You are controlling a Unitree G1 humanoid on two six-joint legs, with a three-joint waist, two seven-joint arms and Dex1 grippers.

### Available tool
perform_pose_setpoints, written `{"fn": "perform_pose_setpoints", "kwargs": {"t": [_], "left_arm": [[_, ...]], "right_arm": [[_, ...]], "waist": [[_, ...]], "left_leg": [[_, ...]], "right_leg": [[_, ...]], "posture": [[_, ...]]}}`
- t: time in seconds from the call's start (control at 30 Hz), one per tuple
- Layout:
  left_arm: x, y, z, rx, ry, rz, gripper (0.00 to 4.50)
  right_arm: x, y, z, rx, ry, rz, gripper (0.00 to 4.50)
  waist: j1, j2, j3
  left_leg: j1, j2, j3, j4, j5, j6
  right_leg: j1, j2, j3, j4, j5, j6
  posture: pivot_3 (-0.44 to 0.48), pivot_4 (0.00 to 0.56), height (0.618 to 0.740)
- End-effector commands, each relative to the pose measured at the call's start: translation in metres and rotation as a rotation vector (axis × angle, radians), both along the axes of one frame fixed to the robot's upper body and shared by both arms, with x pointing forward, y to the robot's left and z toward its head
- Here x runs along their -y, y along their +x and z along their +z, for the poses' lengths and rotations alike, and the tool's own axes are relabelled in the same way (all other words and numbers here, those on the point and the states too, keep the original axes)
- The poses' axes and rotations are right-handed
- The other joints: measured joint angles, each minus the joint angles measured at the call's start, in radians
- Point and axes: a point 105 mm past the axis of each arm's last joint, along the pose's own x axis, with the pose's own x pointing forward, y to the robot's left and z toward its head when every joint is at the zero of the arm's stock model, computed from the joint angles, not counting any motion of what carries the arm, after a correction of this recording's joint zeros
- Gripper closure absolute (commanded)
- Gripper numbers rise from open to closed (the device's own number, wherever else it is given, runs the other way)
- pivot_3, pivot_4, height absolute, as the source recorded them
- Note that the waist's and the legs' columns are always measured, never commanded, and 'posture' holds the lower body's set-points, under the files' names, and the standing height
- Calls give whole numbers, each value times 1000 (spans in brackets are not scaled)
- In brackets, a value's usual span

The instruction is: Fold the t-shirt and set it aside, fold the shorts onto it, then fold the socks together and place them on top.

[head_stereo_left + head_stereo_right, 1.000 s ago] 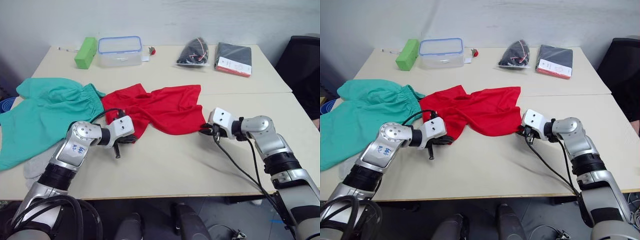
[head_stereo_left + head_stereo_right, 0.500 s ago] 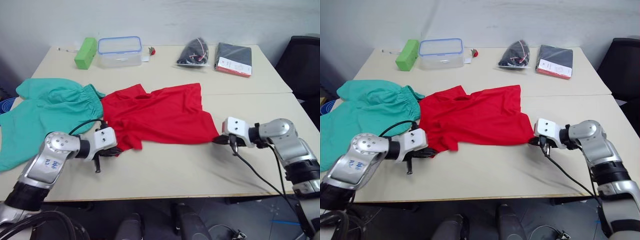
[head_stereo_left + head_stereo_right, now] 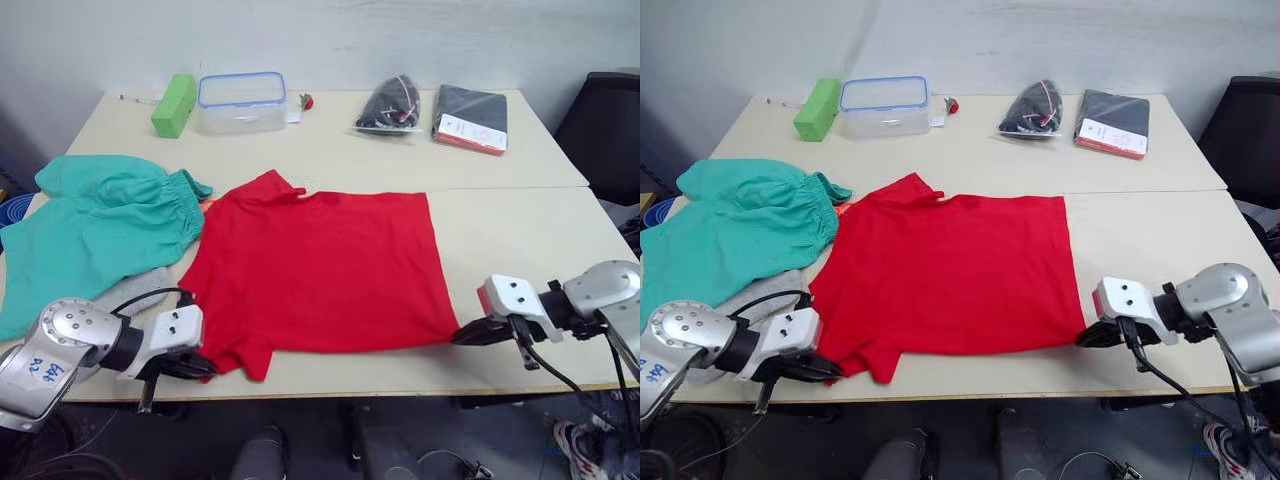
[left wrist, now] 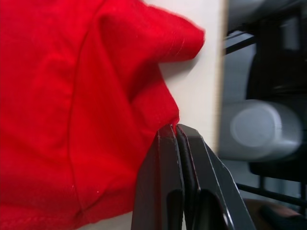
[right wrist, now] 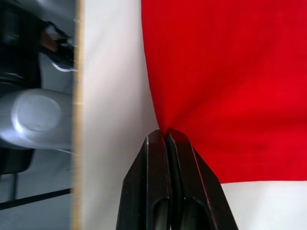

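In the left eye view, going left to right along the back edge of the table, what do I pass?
Green box → clear container with a blue-rimmed lid → small red item → clear bag of dark things → dark flat packet with a white and red label.

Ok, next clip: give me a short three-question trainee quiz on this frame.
1. True or false: the t-shirt lies spread flat on the table.
2. What does the right gripper pinch? A) shorts B) t-shirt C) socks
3. Fill in: the shorts lie to the robot's ____ of the t-shirt.

Key: 1 true; 2 B, and the left gripper is shut on the t-shirt too; 3 left.
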Motion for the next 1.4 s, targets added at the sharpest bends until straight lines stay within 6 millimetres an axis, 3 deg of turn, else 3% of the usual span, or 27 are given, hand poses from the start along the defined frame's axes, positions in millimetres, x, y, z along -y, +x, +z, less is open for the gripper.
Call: {"fn": "perform_pose_setpoints", "kwargs": {"t": [0.03, 0.37, 0.43, 0.7, 0.87, 1.0, 1.13, 1.4], "left_arm": [[0, -17, 5, -33, 0, -38, 4500], [-8, -54, 0, -135, -13, -35, 4500], [-8, -54, 5, -135, -41, -13, 4500], [-5, -3, 42, -43, -246, 172, 4500], [-8, 45, 57, 43, -331, 330, 4500], [-7, 84, 65, 97, -397, 461, 4500], [-11, 119, 65, 128, -451, 637, 4500], [1, 114, 38, 103, -357, 601, 4500]], "right_arm": [[-1, -16, 11, -20, 13, 30, 4484], [0, -57, 5, -164, 32, 27, 4484], [-3, -59, 8, -186, 61, 13, 4484], [-6, -34, 35, -298, 237, -115, 4484], [-9, -7, 48, -391, 357, -203, 4484], [-8, 17, 46, -420, 388, -274, 4484], [-3, 38, 32, -396, 349, -343, 4484], [-1, 59, 12, -342, 324, -421, 4484]], "waist": [[1, 0, 0], [18, 0, 0], [22, -1, 0], [22, -1, 2], [20, -1, 2], [22, -1, 2], [23, -1, 2], [22, -2, 1]], "left_leg": [[-1, 0, 0, 0, 0, 0], [0, 0, 0, 1, 0, 0], [0, 0, 0, 1, 0, 0], [1, 0, 1, 4, 1, 1], [0, 0, 1, 3, 0, 0], [-2, 0, -1, 2, 0, -1], [-4, -1, -1, 3, 0, -1], [-17, -1, 4, 4, 0, -4]], "right_leg": [[0, 0, 0, 0, 0, 0], [1, 1, -1, -1, -5, -9], [1, 1, -1, -1, -6, -9], [4, 2, -2, -3, -8, -13], [1, 2, -4, -1, -1, 1], [-1, 2, -4, 0, 0, 2], [-2, 1, -4, 1, 0, 3], [-19, 1, -4, 5, 1, 5]], "posture": [[0, 150, 740], [0, 150, 740], [0, 150, 740], [0, 150, 740], [0, 150, 740], [0, 150, 740], [0, 150, 740], [0, 150, 740]]}}
